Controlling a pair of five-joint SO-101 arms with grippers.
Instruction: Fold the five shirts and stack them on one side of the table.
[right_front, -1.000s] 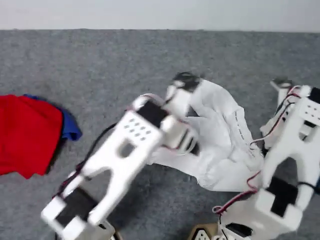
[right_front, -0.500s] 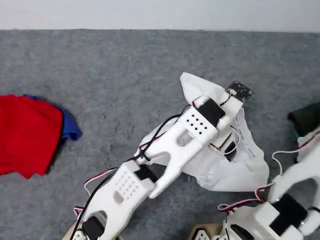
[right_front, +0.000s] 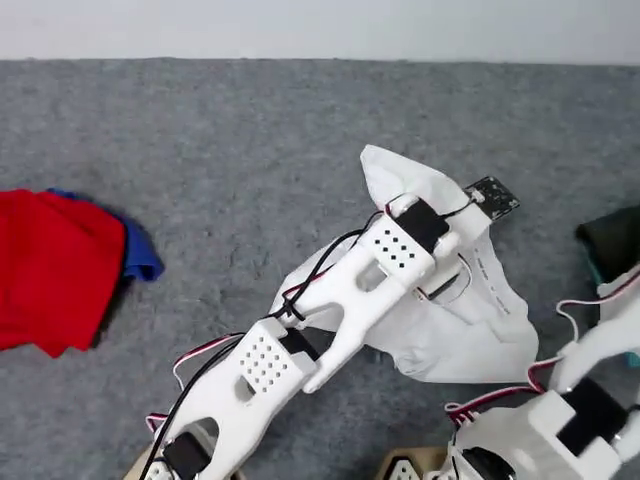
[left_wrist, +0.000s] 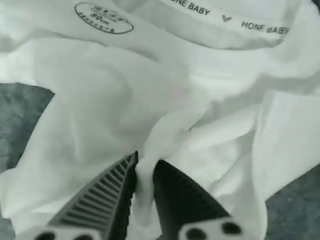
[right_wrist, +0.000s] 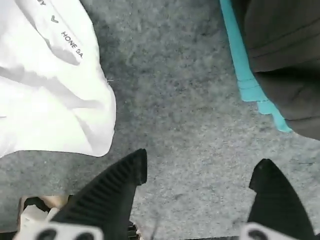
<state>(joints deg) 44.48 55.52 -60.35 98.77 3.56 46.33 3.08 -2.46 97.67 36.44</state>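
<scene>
A crumpled white shirt (right_front: 455, 300) lies right of the table's middle. My left arm stretches over it from the front, and my left gripper (left_wrist: 144, 167) is shut on a raised fold of the white shirt (left_wrist: 165, 100). A folded red shirt (right_front: 50, 265) lies at the far left on top of a blue shirt (right_front: 140, 255). A dark shirt (right_front: 612, 240) with a teal shirt (right_wrist: 245, 75) under it lies at the right edge. My right gripper (right_wrist: 200, 170) is open above bare carpet, between the white shirt (right_wrist: 50, 95) and the dark shirt (right_wrist: 280, 55).
The grey carpeted table (right_front: 230, 140) has free room across the back and the middle left. A white wall (right_front: 320, 28) runs behind it. Both arm bases stand at the front edge.
My left arm swung right and came down onto the white shirt, its fingers closing on a fold. My right arm pulled back toward the front right corner, uncovering the dark shirt.
</scene>
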